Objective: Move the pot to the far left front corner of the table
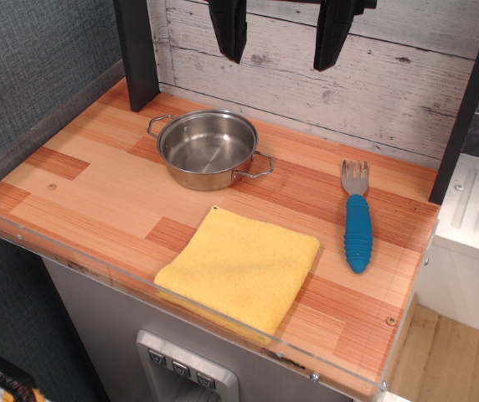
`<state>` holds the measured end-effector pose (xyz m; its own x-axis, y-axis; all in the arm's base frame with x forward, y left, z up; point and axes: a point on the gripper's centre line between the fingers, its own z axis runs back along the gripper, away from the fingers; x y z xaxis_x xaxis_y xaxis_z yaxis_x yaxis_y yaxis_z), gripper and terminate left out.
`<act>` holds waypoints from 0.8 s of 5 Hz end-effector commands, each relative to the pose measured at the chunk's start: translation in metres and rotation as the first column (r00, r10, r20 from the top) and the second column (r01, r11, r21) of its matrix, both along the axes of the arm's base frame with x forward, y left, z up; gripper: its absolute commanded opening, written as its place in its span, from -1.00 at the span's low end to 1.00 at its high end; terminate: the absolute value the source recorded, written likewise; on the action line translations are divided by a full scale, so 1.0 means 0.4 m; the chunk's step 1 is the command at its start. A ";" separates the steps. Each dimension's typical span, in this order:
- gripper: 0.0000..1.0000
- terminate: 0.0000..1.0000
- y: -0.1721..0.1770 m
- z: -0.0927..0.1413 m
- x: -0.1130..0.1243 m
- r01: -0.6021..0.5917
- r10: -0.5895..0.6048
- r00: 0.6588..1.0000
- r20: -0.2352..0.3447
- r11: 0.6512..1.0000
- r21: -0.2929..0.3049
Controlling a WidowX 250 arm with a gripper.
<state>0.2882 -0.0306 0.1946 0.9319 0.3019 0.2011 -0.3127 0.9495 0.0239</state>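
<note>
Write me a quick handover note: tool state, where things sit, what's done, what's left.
Tool: open, hanging high above the back of the table, holding nothing.
Pot: upright and empty, toward the back, behind the yellow cloth. Fork lies to the right.
Done: nothing yet; pot not gripped.
Left: grasp the pot, carry it to the front left corner, release.

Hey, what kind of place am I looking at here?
Likely a toy kitchen set: a small wooden counter holding a steel pot, a blue-handled fork and a yellow cloth, with a whitewashed plank backsplash.
</note>
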 end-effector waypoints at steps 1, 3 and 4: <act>1.00 -1.00 0.000 0.000 0.000 0.000 0.000 1.000 0.000 1.000 0.000; 1.00 -1.00 0.095 -0.036 0.042 -0.138 0.138 0.990 0.017 0.990 0.002; 1.00 -1.00 0.149 -0.083 0.075 -0.181 0.181 0.983 0.014 0.984 -0.003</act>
